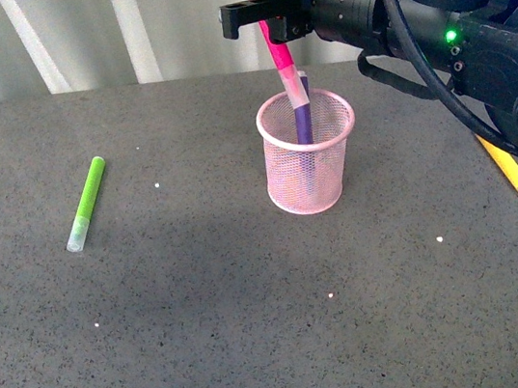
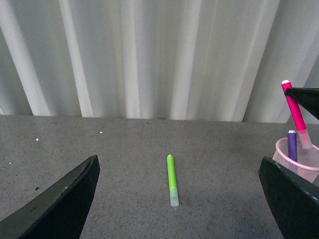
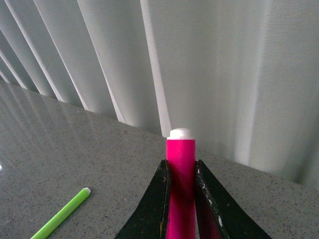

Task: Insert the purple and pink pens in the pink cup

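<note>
Gripping the pink pen between closed jaws, the right claw hangs above the back rim of the cup. The pen slants down from the claw, its clear-capped lower end just inside the cup's mouth. In the right wrist view the pen's barrel sits clamped between the two dark fingers, its white end poking out past them. The purple pen stands inside the cup, leaning against the back wall, its top just above the rim and touching the pink pen's cap.

The cup stands upright on the grey counter. A green marker lies flat well to the left of the cup; a yellow marker lies to the cup's right, partly hidden under the right arm.

The left claw is spread wide open, holding nothing, with the green marker on the counter well beyond and below its fingers.
</note>
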`<act>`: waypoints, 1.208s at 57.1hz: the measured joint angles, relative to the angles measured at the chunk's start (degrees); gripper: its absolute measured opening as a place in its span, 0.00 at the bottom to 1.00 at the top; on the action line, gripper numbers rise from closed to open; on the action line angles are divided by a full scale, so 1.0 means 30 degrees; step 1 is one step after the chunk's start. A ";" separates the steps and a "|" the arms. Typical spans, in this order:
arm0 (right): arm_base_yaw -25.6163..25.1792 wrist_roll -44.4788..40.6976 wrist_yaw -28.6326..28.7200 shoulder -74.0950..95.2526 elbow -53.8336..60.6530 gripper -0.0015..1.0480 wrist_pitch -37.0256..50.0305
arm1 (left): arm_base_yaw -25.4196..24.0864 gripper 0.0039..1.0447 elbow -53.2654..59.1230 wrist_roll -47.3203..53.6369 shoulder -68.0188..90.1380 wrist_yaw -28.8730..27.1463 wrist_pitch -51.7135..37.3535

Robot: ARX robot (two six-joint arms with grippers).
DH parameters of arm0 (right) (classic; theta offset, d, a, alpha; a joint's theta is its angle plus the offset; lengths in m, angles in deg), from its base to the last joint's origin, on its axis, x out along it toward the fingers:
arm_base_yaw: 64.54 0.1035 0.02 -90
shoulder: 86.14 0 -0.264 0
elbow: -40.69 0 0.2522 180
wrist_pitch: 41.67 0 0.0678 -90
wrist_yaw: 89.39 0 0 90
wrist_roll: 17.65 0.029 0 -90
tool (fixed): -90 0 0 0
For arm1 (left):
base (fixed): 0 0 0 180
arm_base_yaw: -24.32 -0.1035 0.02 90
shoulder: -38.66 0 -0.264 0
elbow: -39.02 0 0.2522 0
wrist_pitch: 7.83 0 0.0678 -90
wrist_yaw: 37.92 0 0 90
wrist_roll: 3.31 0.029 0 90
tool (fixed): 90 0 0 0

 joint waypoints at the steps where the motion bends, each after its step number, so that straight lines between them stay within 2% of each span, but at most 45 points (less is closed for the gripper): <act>1: 0.0007 0.0029 0.0022 0.0000 0.0000 0.09 0.0022 | 0.0000 0.94 0.0000 0.0000 0.0000 0.0000 0.0000; 26: -0.0175 0.0219 0.0109 0.0029 0.0117 0.09 0.0058 | 0.0000 0.94 0.0000 0.0000 0.0000 0.0000 0.0000; 35: -0.0270 0.0321 0.0131 0.0029 0.0117 0.44 -0.0036 | 0.0000 0.94 0.0000 0.0000 0.0000 0.0000 0.0000; 41: -0.0335 0.0342 0.0117 0.0022 0.0131 0.59 -0.0036 | 0.0000 0.94 0.0000 0.0000 0.0000 0.0000 0.0000; 51: -0.0670 0.0335 -0.0087 -0.0503 0.0554 0.92 -0.0036 | 0.0000 0.94 0.0000 0.0000 0.0000 0.0000 0.0000; 53: -0.0772 0.0335 -0.0189 -0.0743 0.0678 0.95 -0.0044 | 0.0000 0.94 0.0000 0.0000 0.0000 0.0000 0.0000; 60: -0.1486 0.0313 -0.1231 -0.2237 0.1231 0.93 -0.0590 | 0.0000 0.94 0.0000 0.0000 0.0000 0.0000 0.0000; 67: -0.3563 -0.0568 -0.3701 -0.5996 0.2907 0.93 -0.1785 | 0.0000 0.94 0.0000 0.0000 0.0000 -0.0007 0.0000; 69: -0.4044 -0.0765 -0.3854 -0.6994 0.3424 0.93 -0.2011 | 0.0000 0.94 0.0000 0.0000 0.0000 0.0000 0.0000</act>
